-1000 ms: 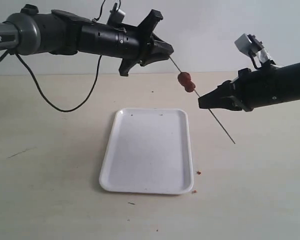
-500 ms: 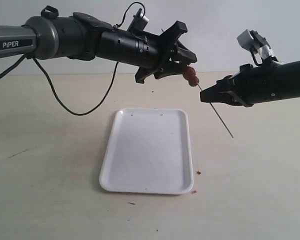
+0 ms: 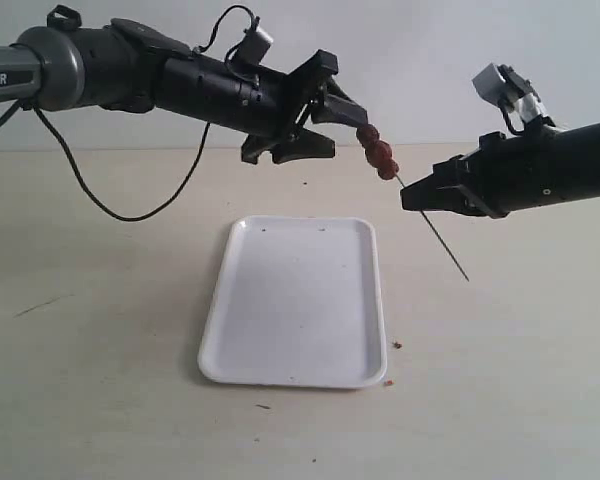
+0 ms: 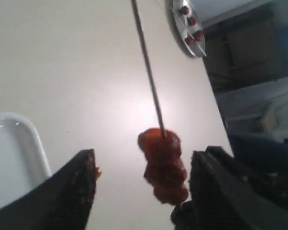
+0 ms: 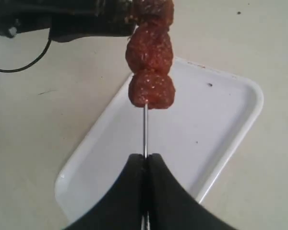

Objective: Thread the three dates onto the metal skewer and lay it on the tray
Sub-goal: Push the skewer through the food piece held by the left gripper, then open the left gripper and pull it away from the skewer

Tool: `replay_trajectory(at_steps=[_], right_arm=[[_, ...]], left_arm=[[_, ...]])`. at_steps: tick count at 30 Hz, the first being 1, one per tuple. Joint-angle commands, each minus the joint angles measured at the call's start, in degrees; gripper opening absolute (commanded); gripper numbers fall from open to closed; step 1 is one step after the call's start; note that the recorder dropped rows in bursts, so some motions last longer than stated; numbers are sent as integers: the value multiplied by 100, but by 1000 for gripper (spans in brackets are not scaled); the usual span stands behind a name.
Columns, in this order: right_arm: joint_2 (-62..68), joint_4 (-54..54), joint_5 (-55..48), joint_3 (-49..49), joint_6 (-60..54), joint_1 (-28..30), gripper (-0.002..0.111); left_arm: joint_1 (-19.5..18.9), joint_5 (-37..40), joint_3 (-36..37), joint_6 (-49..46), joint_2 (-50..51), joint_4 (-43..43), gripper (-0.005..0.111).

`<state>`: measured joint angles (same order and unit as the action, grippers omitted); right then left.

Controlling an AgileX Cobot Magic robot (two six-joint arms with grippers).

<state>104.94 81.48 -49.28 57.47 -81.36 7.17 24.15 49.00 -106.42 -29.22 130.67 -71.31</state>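
The right fingers [image 3: 412, 197] were clenched on the metal skewer [image 3: 442, 245], gripping it just beside the lowest fruit, and the right wrist view showed the two tips pressed together around the thin rod. The left fingers [image 3: 330, 108] stood released and spread wide. In the left wrist view they flanked the three dates [image 3: 377, 152] with a clear gap on the left side only, and one tip carried a small brownish smear. The dates sat threaded one against the next in a tight dark red-brown stack around the skewer's middle. Seen from the exterior camera, the rod slanted in the air from 11 o'clock down to 5 o'clock, its bare lower end sticking out past the right fingers and hanging above the desk [image 3: 100, 300] without touching it. The fruit hung in the air at about 1 o'clock from the tray [image 3: 290, 300], up beyond its far right corner. The tray itself lay flat on the desk with nothing on it but a few tiny dark specks. Two reddish crumbs [image 3: 397, 345] lay on the desk just beside the tray's near right corner, at about 4 o'clock from its middle. The left arm reached in from 9 o'clock, a black cable [image 3: 110, 205] drooping beneath it, and the right arm came in from 3 o'clock.
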Motion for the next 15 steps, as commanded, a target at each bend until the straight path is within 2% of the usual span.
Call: replay_trajectory(at_steps=[1,4,7,11,15], right_arm=[[-16,-344,245,-47,963,-507,0],[-16,-363,606,-109,975,-948,0],[-16,-558,1206,-123,1758,-1303,0],[-16,-506,1314,-123,2425,-1387,0],[-5,-510,1351,-162,2931,-1437,0]], left_arm=[[-170,494,-20,-224,-94,1563,1],[-279,534,-20,-212,-163,1807,0],[-362,495,43,-252,-509,2168,0],[-362,-255,853,-457,-1385,2525,0],[-362,-1480,2180,-872,-2355,2513,0]])
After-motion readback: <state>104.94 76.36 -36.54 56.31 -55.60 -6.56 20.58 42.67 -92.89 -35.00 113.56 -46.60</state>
